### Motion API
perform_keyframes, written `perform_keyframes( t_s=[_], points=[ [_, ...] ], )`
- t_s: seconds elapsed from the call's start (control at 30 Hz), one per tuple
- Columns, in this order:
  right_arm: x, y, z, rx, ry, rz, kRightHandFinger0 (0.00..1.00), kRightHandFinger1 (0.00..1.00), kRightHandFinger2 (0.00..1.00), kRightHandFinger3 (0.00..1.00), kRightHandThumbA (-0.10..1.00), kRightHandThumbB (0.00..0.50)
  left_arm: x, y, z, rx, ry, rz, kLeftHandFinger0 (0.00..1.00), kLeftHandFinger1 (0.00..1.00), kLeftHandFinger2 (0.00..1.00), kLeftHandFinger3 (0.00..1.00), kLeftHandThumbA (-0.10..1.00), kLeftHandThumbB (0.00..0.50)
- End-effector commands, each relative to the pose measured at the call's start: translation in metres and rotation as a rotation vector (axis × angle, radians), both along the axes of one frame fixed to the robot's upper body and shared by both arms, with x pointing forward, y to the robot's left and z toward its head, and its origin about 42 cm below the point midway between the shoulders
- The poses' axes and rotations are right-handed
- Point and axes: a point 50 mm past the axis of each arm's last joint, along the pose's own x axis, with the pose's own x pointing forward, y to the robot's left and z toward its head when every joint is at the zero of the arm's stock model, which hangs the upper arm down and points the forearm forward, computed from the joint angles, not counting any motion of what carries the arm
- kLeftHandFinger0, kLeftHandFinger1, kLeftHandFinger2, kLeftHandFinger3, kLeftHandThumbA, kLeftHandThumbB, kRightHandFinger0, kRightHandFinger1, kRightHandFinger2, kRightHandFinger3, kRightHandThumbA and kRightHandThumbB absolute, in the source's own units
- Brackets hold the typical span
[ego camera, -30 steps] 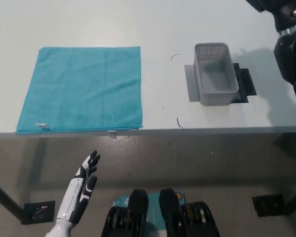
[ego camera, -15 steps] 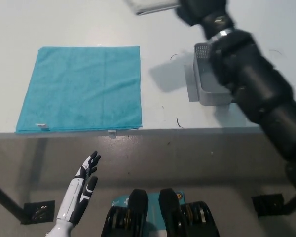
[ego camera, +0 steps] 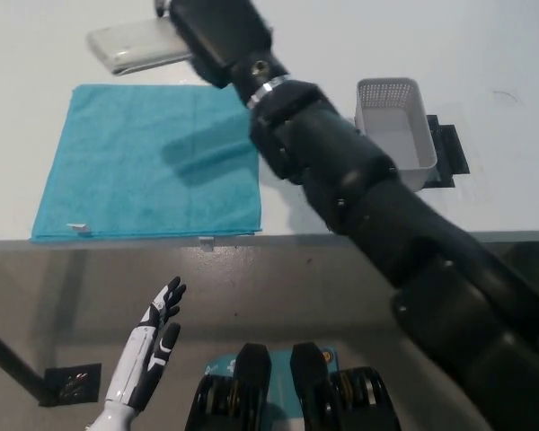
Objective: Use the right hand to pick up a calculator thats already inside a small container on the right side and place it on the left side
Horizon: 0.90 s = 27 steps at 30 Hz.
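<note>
My black right hand [ego camera: 211,31] is shut on a pale grey calculator [ego camera: 136,47], holding it in the air above the far edge of the teal cloth [ego camera: 135,166]. The calculator sticks out to the left of the hand. My right arm stretches diagonally across the table from the bottom right. The small grey perforated container [ego camera: 397,126] stands empty at the right on a dark mat [ego camera: 447,148]. My white left hand [ego camera: 148,355] rests open below the table's front edge at the lower left.
The white table [ego camera: 485,54] has its front edge [ego camera: 117,242] running across the middle of the picture. A shadow of the calculator falls on the cloth. A dark floor plate [ego camera: 70,384] lies at the lower left.
My right arm has swung left across the table, carrying the calculator from above the container's area to over the cloth's far edge. The left hand has stayed put.
</note>
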Motion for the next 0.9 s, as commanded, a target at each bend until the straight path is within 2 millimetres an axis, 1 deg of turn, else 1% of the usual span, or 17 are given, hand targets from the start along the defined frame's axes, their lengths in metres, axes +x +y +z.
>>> perform_keyframes(
  t_s=[0.0,0.03,0.07,0.1,0.2,0.27,0.3,0.37,0.4,0.47,0.5,0.6,0.67,0.7,0.73,0.8,0.87],
  points=[
    [-0.009,0.031,0.05,0.112,-0.062,0.051,0.0,0.0,0.44,0.29,-0.1,0.294,-0.002,0.002,0.008,0.002,-0.044,-0.006,1.0,1.0,1.0,1.0,1.0,0.034],
    [-0.01,0.034,0.048,0.109,-0.036,0.05,0.0,0.0,0.48,0.24,-0.1,0.289,-0.002,0.002,0.008,0.002,-0.046,-0.006,1.0,1.0,1.0,1.0,1.0,0.023],
    [-0.011,0.037,0.047,0.104,-0.032,0.049,0.0,0.0,0.47,0.18,-0.1,0.291,-0.002,0.002,0.008,-0.001,-0.049,-0.007,1.0,1.0,1.0,1.0,1.0,0.021],
    [-0.012,0.04,0.044,0.091,-0.009,0.039,0.0,0.0,0.48,0.18,-0.1,0.275,-0.002,0.002,0.008,0.002,-0.048,-0.006,1.0,1.0,1.0,1.0,1.0,0.026],
    [-0.015,0.045,0.033,0.096,0.035,0.031,0.0,0.0,0.42,0.21,-0.1,0.286,-0.006,0.001,0.005,0.003,-0.038,-0.009,1.0,1.0,1.0,1.0,1.0,0.021],
    [-0.016,0.049,0.027,0.098,0.076,0.023,0.0,0.0,0.39,0.24,-0.1,0.305,-0.007,0.001,0.003,0.001,-0.039,-0.013,1.0,1.0,1.0,1.0,1.0,0.02],
    [-0.018,0.05,0.019,0.101,0.097,0.021,0.0,0.0,0.37,0.24,-0.1,0.306,-0.014,0.0,0.0,0.003,-0.028,-0.015,1.0,1.0,1.0,1.0,1.0,0.02],
    [-0.02,0.05,0.005,0.086,0.115,0.002,0.0,0.0,0.29,0.32,-0.1,0.336,-0.019,-0.002,-0.004,0.004,-0.015,-0.02,1.0,1.0,1.0,1.0,1.0,0.022],
    [-0.019,0.05,-0.002,0.072,0.163,-0.016,0.0,0.0,0.3,0.34,-0.1,0.303,-0.022,-0.003,-0.006,0.001,-0.01,-0.023,1.0,1.0,1.0,1.0,1.0,0.022],
    [-0.02,0.049,-0.011,0.078,0.186,-0.025,0.0,0.0,0.29,0.34,-0.1,0.33,-0.025,-0.003,-0.009,0.003,-0.005,-0.028,1.0,1.0,1.0,1.0,1.0,0.016],
    [-0.021,0.048,-0.015,0.079,0.197,-0.027,0.0,0.0,0.23,0.34,-0.1,0.334,-0.026,-0.003,-0.009,0.002,-0.003,-0.028,1.0,1.0,1.0,1.0,1.0,0.017],
    [-0.02,0.045,-0.028,0.052,0.238,-0.058,0.0,0.0,0.21,0.41,-0.1,0.32,-0.03,-0.003,-0.012,-0.004,0.002,-0.032,1.0,1.0,1.0,1.0,1.0,0.005],
    [-0.02,0.041,-0.035,0.065,0.265,-0.062,0.0,0.0,0.16,0.45,-0.1,0.343,-0.031,-0.003,-0.013,-0.002,0.004,-0.031,1.0,1.0,1.0,1.0,1.0,0.019],
    [-0.019,0.039,-0.039,0.074,0.291,-0.066,0.0,0.0,0.11,0.46,-0.1,0.341,-0.032,-0.003,-0.013,0.002,0.005,-0.03,1.0,1.0,1.0,1.0,1.0,0.02],
    [-0.018,0.037,-0.042,0.072,0.31,-0.072,0.0,0.0,0.11,0.47,-0.1,0.331,-0.033,-0.003,-0.013,0.005,0.004,-0.031,1.0,1.0,1.0,1.0,1.0,0.02],
    [-0.016,0.031,-0.049,0.053,0.331,-0.097,0.0,0.0,0.1,0.46,-0.1,0.318,-0.034,-0.002,-0.014,0.014,0.005,-0.033,1.0,1.0,1.0,1.0,1.0,0.003],
    [-0.015,0.025,-0.055,0.045,0.338,-0.108,0.0,0.0,0.09,0.43,-0.1,0.313,-0.036,-0.003,-0.015,0.017,0.009,-0.038,1.0,1.0,1.0,1.0,1.0,0.004]
  ],
)
